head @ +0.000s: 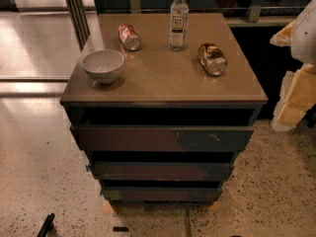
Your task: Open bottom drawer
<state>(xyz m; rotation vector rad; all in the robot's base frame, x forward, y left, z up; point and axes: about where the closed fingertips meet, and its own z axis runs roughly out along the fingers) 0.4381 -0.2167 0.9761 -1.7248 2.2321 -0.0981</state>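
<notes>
At the foot of the cabinet (163, 80), the bottom drawer (163, 195) looks shut; opening not yet begun.
Lowest of the cabinet's three dark fronts, it appears pushed in, so I judge the whole pull remains. The claw (292, 107), seemingly the pale shape off the cabinet's right side, hangs well apart, above and right of the drawer; spread or pressed together, I cannot tell.

White-and-cream blocky arm (304, 33) and gripper (295, 101) at the right edge
</notes>
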